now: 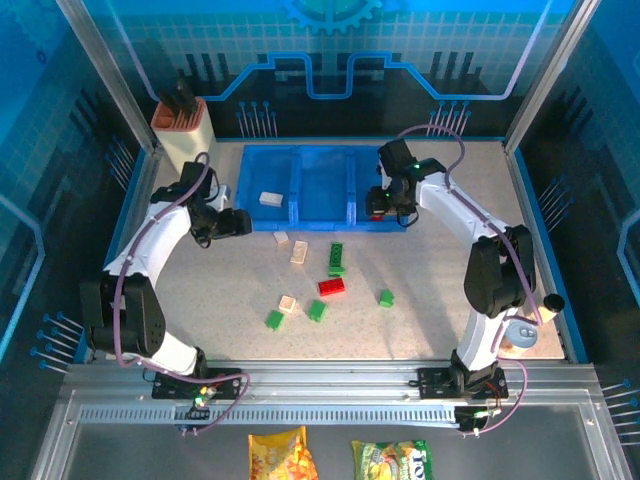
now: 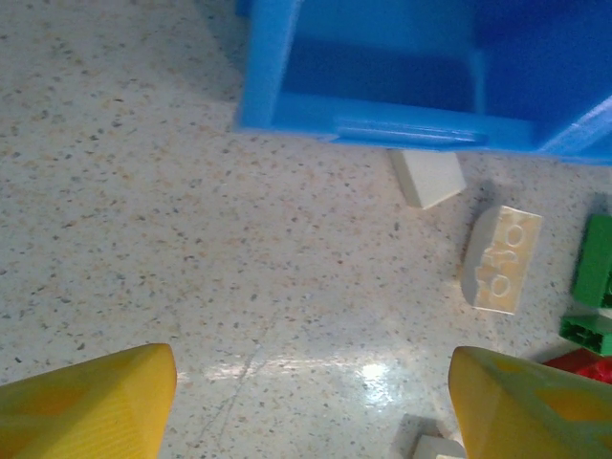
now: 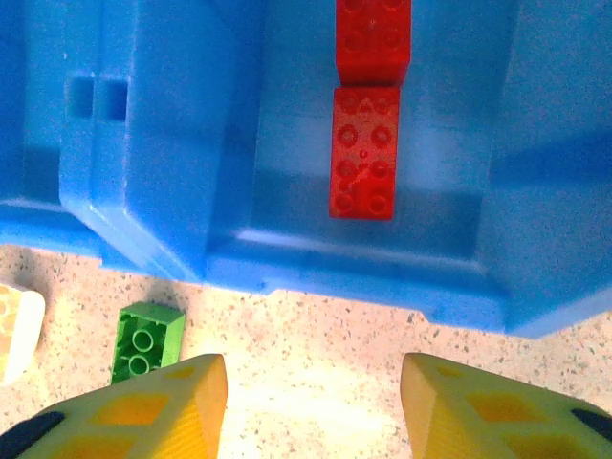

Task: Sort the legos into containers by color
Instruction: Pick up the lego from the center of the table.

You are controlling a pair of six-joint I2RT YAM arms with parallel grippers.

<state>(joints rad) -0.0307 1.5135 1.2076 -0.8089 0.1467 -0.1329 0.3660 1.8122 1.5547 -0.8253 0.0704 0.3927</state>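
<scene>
Counting progress, we find two red legos [image 3: 363,153] and one cream brick [image 1: 270,198] inside the containers [image 1: 322,185]; most lie scattered on the worktop [image 1: 420,330]. Left tool [image 2: 311,402] gapes wide, right tool [image 3: 314,402] is part open, both empty.

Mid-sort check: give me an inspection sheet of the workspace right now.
Surface: speckled tabletop, no damage seen.
Job's things: blue tray; cream brick in left bin, red bricks in right bin; green, cream, red legos loose on table.
Clutter: beige holder back left; two snack bags at near edge.
End effectors: left end effector open, empty, over table; right end effector part open, empty, at right bin's near wall.
Cables: purple cables along both arms.
Surroundings: blue-lit enclosure walls.
</scene>
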